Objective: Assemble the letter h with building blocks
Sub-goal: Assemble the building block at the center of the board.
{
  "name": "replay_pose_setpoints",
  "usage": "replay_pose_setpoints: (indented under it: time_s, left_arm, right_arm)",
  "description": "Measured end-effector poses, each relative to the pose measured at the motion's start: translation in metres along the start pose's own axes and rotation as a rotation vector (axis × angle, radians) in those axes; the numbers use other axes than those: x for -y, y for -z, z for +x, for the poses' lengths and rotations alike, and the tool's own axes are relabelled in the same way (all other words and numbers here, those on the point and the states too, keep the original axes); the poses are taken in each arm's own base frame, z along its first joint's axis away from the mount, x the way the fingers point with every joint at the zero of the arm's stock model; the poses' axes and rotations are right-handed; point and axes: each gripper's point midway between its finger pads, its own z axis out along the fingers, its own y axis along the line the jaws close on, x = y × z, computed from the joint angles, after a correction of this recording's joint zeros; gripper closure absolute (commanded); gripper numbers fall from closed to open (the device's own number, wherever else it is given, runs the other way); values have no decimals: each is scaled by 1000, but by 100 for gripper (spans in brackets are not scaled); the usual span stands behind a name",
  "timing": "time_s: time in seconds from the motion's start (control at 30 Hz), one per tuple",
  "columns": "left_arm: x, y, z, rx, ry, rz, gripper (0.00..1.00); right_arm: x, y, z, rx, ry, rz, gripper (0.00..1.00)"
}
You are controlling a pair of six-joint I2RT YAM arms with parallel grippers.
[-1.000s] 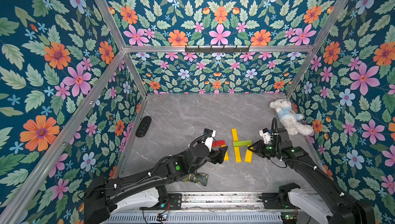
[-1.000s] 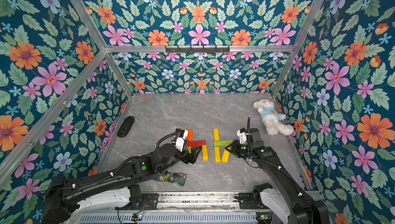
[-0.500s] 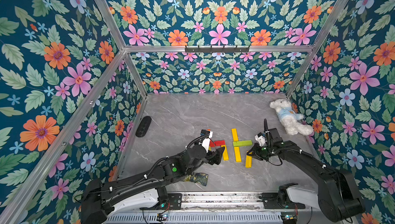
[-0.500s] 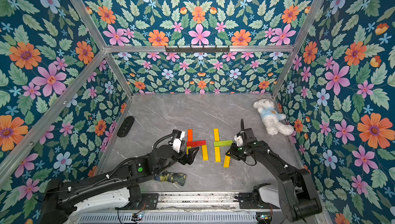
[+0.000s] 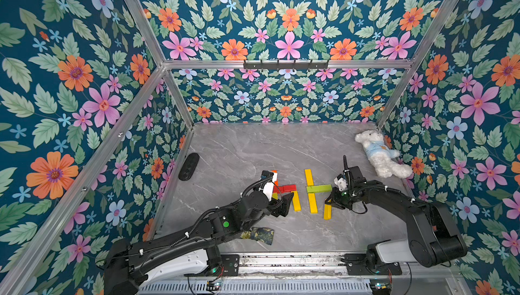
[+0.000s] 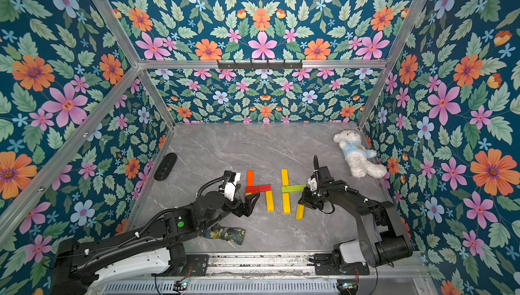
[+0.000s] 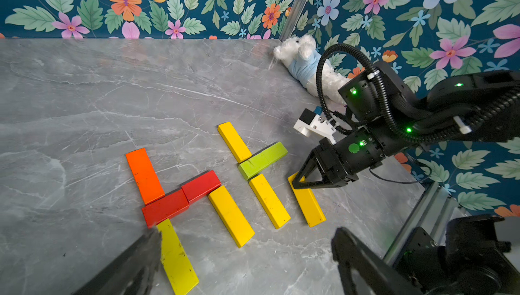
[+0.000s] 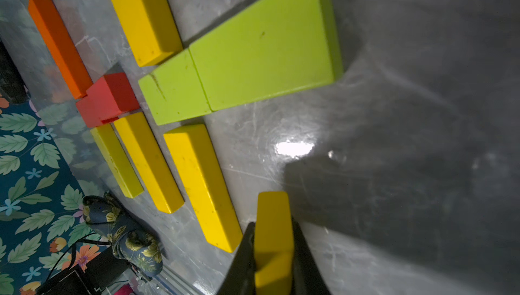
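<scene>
A grey marble tabletop (image 5: 253,150) lies inside walls with a flower pattern. The building blocks (image 7: 230,214) lie near its front edge in two groups. In the left group an orange bar (image 6: 250,178), two red bars (image 6: 258,189) and a yellow bar (image 6: 269,200) touch each other. The left gripper (image 5: 284,205) hovers just beside them, jaws spread wide, holding nothing. In the right group two lime green bars (image 6: 293,188) lie across between two yellow bars (image 6: 284,176). The right gripper (image 5: 328,201) has narrow jaws, clamped on one end of an amber bar (image 6: 300,212), which is just beside the nearer yellow one. A white plush bear (image 5: 380,154) lies by the right wall.
</scene>
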Motion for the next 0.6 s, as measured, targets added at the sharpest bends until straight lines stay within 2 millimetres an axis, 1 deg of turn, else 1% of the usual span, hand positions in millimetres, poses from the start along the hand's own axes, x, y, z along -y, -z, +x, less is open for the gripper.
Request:
replay_pose_setpoints:
  time_s: [0.1, 0.13, 0.17, 0.2, 0.3, 0.33, 0.37, 0.47, 0.6]
  left_arm:
    - [-1, 1, -1, 3, 1, -1, 3]
    - [-1, 2, -1, 3, 2, -1, 2]
    - [-1, 2, -1, 4, 0, 0, 2]
    - [-1, 3, -1, 3, -1, -1, 2]
    - [-2, 3, -1, -1, -3, -2, 2]
    - [-2, 3, 0, -3, -5, -4, 2]
    - [-3, 3, 0, -4, -5, -5, 2]
    - [-3, 2, 1, -8, -9, -7, 2]
    - [-4, 1, 4, -15, -12, -11, 2]
  right_arm:
    - [7, 1, -1, 8, -13, 44, 80]
    - [10, 2, -2, 16, -22, 63, 71]
    - [12, 4, -3, 25, -29, 79, 65]
    - [14, 7, -4, 39, -30, 97, 58]
    - [21, 19, -6, 90, -43, 146, 43]
    - [22, 23, -6, 107, -45, 155, 40]
    - [23, 27, -7, 121, -46, 162, 39]
    - [22, 39, -7, 167, -45, 184, 39]
    - [11, 40, 3, 166, 10, 214, 38]
